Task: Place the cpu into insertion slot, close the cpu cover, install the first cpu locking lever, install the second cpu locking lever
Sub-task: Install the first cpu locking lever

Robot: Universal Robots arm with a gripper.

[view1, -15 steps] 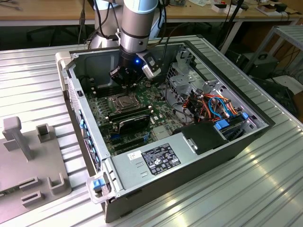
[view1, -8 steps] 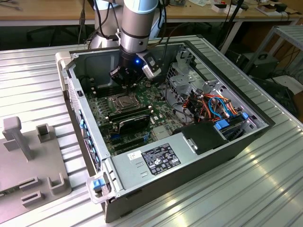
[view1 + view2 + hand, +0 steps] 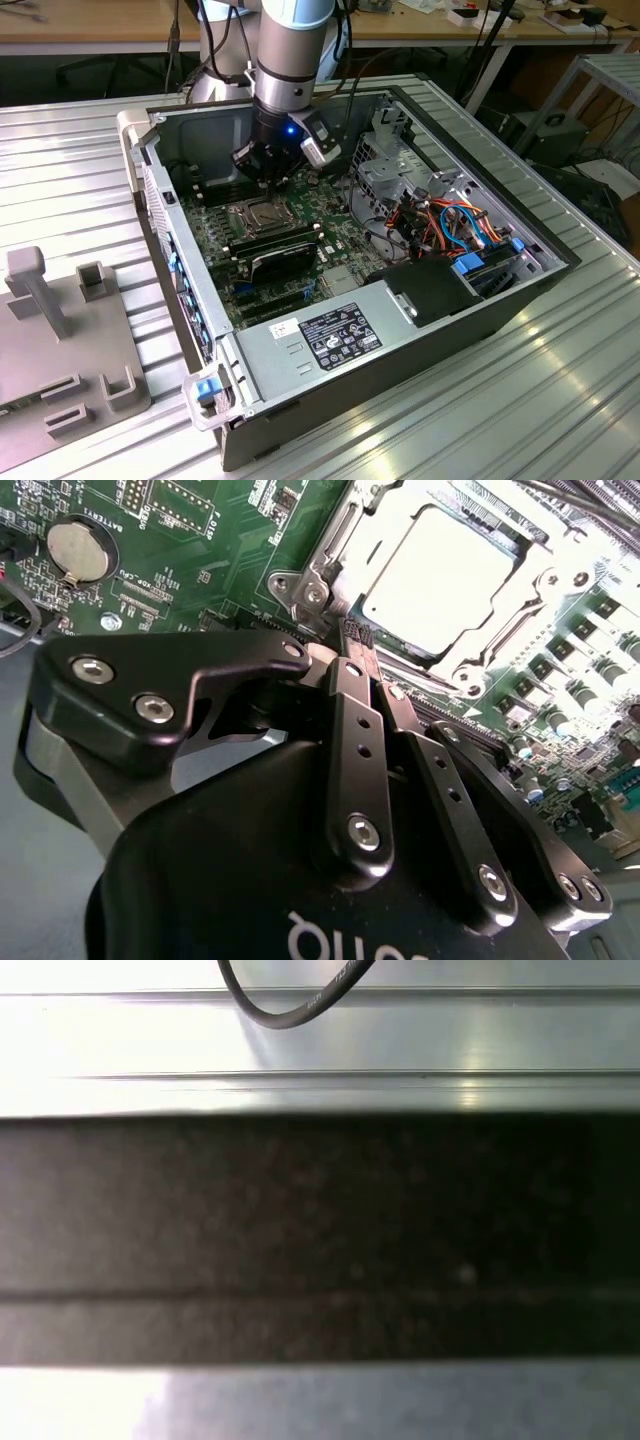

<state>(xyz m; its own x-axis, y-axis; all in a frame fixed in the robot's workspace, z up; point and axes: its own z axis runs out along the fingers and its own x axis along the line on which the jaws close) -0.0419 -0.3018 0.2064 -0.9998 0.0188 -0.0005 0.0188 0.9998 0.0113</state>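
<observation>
Claw is noted pressed together, nothing seen pinched, at the far edge of the socket, where the chip is seated under the lowered cover; latching is judged outstanding.

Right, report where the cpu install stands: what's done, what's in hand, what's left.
Done: the cpu sits in the insertion slot, and the cpu cover looks folded down around it. In hand: the gripper, fingers together, is at the slot's corner beside a locking lever. Left: whether either lever is latched cannot be told here, so treat both as pending.
</observation>
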